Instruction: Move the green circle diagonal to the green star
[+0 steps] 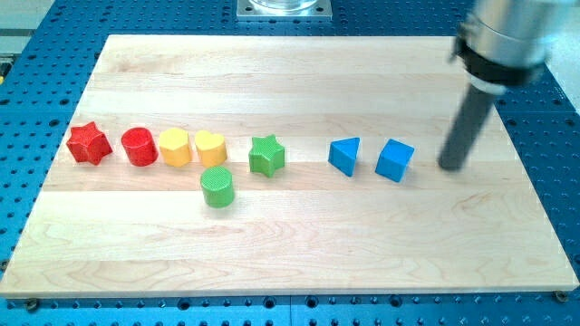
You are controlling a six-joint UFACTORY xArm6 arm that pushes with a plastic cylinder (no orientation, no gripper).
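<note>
The tabletop (299, 244) is pale striped wood on a blue perforated base (566, 181). Blocks — a red star (89, 143), red circle (140, 147), two yellow blocks (175, 147) (210, 147), green star (266, 155), green circle (217, 186), blue triangle (344, 155), blue cube (394, 160) — are plain. My tip (450, 167) is dark grey.

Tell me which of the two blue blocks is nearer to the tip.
The blue cube, at the view's right of the blue triangle, is nearer: my tip stands just to its right, apart from it.

No text, label or number can be read anywhere.
</note>
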